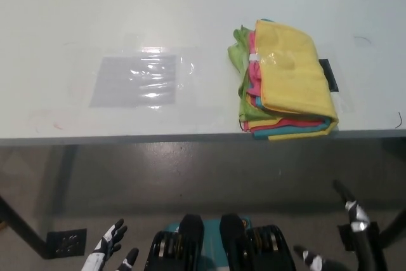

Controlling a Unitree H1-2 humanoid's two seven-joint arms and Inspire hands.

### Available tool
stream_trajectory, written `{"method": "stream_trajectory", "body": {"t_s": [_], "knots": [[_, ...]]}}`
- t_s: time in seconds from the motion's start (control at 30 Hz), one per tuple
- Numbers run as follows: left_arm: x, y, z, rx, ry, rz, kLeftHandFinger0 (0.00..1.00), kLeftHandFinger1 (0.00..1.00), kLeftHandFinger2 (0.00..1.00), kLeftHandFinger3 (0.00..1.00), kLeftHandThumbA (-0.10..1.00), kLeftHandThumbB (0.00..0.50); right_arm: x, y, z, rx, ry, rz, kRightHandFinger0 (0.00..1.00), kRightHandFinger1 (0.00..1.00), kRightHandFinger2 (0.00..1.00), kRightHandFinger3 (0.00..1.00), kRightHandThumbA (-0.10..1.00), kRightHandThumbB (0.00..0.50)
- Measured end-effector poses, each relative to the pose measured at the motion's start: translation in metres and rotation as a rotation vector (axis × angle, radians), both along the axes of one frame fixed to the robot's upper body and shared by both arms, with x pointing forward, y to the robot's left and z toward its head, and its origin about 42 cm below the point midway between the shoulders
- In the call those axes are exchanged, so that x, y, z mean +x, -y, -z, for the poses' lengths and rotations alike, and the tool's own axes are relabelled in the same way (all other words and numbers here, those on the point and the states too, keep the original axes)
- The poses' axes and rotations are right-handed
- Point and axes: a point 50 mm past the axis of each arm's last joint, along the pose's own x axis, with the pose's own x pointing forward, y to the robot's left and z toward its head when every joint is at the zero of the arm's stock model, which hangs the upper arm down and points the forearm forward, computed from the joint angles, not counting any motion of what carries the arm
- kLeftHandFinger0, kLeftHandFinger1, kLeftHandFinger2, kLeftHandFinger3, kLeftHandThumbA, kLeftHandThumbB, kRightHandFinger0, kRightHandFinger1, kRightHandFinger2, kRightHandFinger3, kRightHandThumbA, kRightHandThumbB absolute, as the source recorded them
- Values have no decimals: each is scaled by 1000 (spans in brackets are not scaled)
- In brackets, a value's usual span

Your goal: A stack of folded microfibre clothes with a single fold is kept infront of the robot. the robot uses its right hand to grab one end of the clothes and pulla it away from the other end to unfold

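Right hand (355, 217) is low at the lower right, below the table edge, fingers spread, holding nothing. Left hand (111, 245) rests at the lower left, fingers also apart. We judge the reach already begun. The stack of folded cloths (288, 80), yellow on top, lies on the white table (190, 11) near its front edge. Next: raise the right hand to the stack's open left end and grasp the upper folded half.

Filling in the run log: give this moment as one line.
cloth stack: folded, yellow on top, table front edge | right hand: low, clear | left hand: open, resting low
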Motion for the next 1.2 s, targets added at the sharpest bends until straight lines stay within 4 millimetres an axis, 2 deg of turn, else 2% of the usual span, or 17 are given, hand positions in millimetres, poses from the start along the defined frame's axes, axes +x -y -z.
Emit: {"method": "stream_trajectory", "body": {"t_s": [0.13,0.2,0.23,0.27,0.37,0.5,0.67,0.73,0.8,0.87,0.97,1.03,1.2], "knots": [[4,-1,-2,-1,27,3,1000,1000,1000,1000,994,345,17,-7,-44,-14,142,6,1000,1000,1000,1000,991,274],[6,-1,-4,-1,42,5,1000,1000,1000,1000,987,344,30,-14,-64,-16,195,5,1000,1000,1000,1000,910,265],[8,-1,-5,0,50,7,1000,1000,1000,1000,981,339,36,-17,-74,-17,217,5,1000,1000,1000,1000,922,269],[8,-1,-5,1,53,8,1000,1000,1000,1000,976,337,42,-19,-81,-19,233,6,1000,1000,1000,1000,936,268],[10,-1,-7,2,62,9,1000,1000,1000,1000,954,337,66,-30,-106,-28,276,8,1000,1000,1000,1000,851,234],[14,-1,-9,3,71,11,1000,1000,1000,1000,943,333,101,-42,-127,-33,267,11,1000,1000,1000,1000,854,229],[15,-1,-10,6,76,12,1000,1000,1000,1000,940,327,142,-54,-129,-33,171,10,1000,1000,1000,1000,919,250],[16,0,-10,9,78,13,1000,1000,1000,1000,955,342,163,-59,-124,-34,104,14,1000,1000,1000,1000,996,283],[16,0,-10,9,79,14,1000,1000,1000,1000,1000,369,175,-63,-122,-40,68,13,1000,1000,1000,1000,1000,323],[17,0,-11,7,81,13,1000,1000,1000,1000,1000,378,192,-69,-119,-54,16,14,1000,1000,1000,1000,1000,315],[18,0,-11,2,84,14,1000,1000,1000,1000,1000,421,209,-74,-118,-69,-26,12,1000,1000,1000,1000,1000,322],[19,0,-12,-3,84,14,1000,1000,1000,1000,1000,404,221,-79,-116,-82,-60,13,1000,1000,1000,1000,1000,338],[18,0,-12,-8,82,18,1000,1000,1000,1000,1000,403,246,-87,-105,-110,-134,24,1000,1000,1000,1000,1000,371]]}}
